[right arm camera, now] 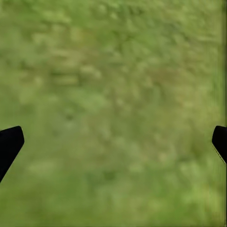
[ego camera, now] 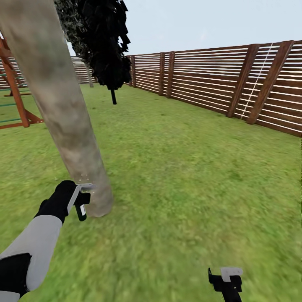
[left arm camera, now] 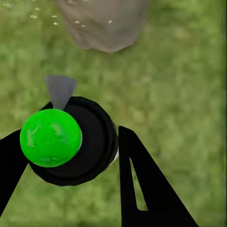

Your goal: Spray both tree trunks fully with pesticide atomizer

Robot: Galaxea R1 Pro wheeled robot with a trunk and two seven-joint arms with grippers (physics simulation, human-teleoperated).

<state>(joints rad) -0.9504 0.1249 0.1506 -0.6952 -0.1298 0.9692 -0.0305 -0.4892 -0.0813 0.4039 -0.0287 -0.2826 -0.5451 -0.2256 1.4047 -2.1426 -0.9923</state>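
My left fingers (left arm camera: 71,165) grip the pesticide atomizer (left arm camera: 71,142), tree trunk (ego camera: 63,113) just beyond them, specked white; right fingers (right arm camera: 113,142) spread wide over lawn (right arm camera: 113,71).

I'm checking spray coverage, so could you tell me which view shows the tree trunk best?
The head view: the tree trunk runs from base upward, beside the left hand. The left wrist view catches its flared base.
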